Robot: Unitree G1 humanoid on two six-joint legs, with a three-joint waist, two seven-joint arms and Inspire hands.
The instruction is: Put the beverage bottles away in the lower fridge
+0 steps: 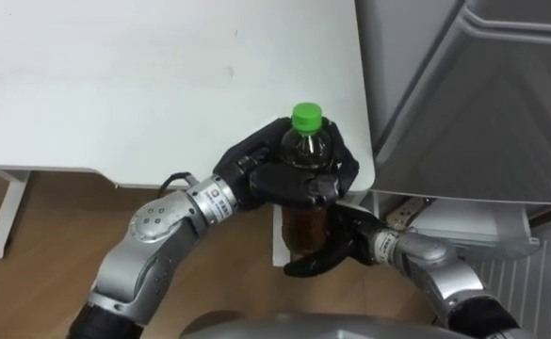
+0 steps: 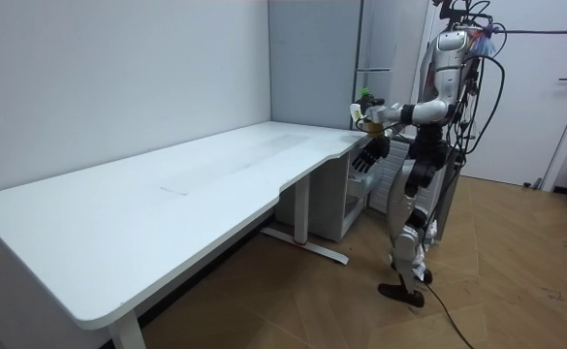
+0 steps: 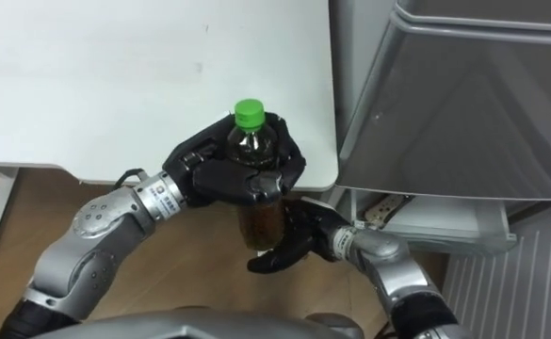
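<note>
A clear bottle of brown drink (image 1: 304, 222) with a green cap (image 1: 306, 117) is held upright just off the white table's (image 1: 162, 75) right front corner. My left hand (image 1: 284, 175) is shut on the bottle's upper part, with its fingers wrapped round the shoulder. Just below and to the right, my right hand (image 1: 335, 248) is open, its fingers curving loosely beside the bottle's base. In the room view I stand at the table's far end with the bottle (image 2: 364, 98) raised in my left hand (image 2: 369, 116) and my right hand (image 2: 368, 155) lower.
The grey fridge (image 1: 473, 94) rises close on the right, its front slanting toward the table corner. A white power strip (image 1: 402, 213) lies on a low ledge under it. A white table leg (image 1: 7, 212) stands on the wooden floor at left.
</note>
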